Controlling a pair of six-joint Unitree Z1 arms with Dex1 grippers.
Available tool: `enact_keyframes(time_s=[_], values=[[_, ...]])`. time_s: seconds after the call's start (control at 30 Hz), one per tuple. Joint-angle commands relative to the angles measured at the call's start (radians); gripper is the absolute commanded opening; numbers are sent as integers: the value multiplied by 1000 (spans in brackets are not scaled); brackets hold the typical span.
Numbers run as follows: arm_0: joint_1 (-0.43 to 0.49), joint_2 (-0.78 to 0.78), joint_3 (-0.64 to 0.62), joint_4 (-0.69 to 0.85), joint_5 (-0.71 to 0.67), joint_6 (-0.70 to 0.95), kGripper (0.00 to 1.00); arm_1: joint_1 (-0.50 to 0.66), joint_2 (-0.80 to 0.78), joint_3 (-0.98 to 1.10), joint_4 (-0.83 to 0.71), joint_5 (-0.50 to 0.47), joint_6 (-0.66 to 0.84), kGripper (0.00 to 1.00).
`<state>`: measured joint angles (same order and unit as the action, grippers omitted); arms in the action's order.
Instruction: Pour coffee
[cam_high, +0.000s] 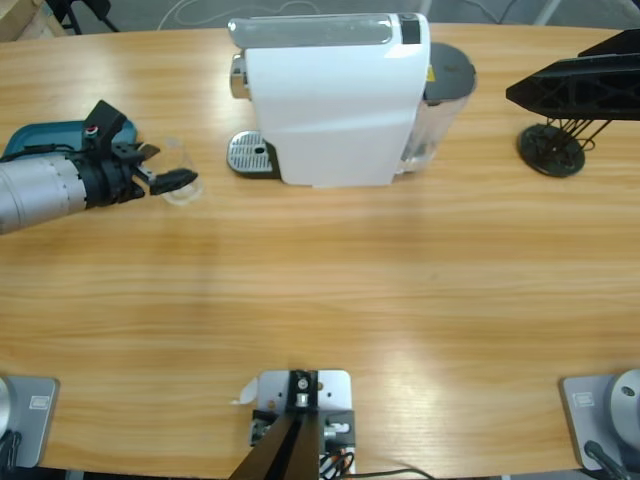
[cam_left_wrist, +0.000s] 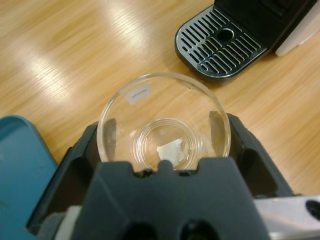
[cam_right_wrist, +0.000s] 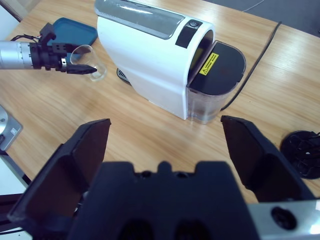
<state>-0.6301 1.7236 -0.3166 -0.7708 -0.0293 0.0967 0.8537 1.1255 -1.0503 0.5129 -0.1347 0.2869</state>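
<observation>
Beside the drip tray (cam_left_wrist: 220, 45), the left claw (cam_left_wrist: 165, 142) pinches a clear, seemingly empty glass (cam_left_wrist: 164, 120).

Robot lab: rig arm (cam_high: 45, 190) at wood table (cam_high: 350, 290) w/ coffee machine (cam_high: 335, 95).

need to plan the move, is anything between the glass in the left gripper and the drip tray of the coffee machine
Nothing visible. The left gripper holds the clear glass, and only bare table lies between it and the drip tray.

yellow warning label (cam_right_wrist: 210, 63), print unreadable, coffee machine (cam_right_wrist: 150, 55)
</observation>
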Motion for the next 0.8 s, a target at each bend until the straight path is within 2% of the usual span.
enact_keyframes(time_s=[0.03, 0.07, 0.1, 0.23, 0.37, 0.47, 0.5, 0.53, 0.67, 0.8], values=[[1, 73, 54, -89, 18, -31, 314, -10, 13, 13, 12, 20, 14, 1000], [0, 68, 55, -90, 18, -30, 249, -10, 12, 13, 12, 20, 14, 1000], [0, 59, 57, -90, 17, -30, 234, -10, 11, 13, 12, 20, 14, 998], [0, -43, 52, -39, -6, -21, 233, -10, 13, 17, 10, 20, 14, 996], [-1, -168, -20, 185, -99, 80, 234, -10, 4, 26, 9, 21, 15, 997], [0, -197, -97, 333, -183, 135, 218, -10, -13, 32, 9, 20, 15, 1000], [0, -199, -116, 358, -211, 143, 89, -10, -17, 33, 10, 20, 15, 1000], [3, -200, -134, 374, -231, 145, 1, -10, -19, 34, 10, 20, 15, 1000], [55, -193, -264, 552, -268, 232, 0, -10, -19, 33, 12, 20, 15, 1000], [143, -122, -374, 661, -274, 394, 0, -10, -24, 37, 12, 20, 15, 1000]])
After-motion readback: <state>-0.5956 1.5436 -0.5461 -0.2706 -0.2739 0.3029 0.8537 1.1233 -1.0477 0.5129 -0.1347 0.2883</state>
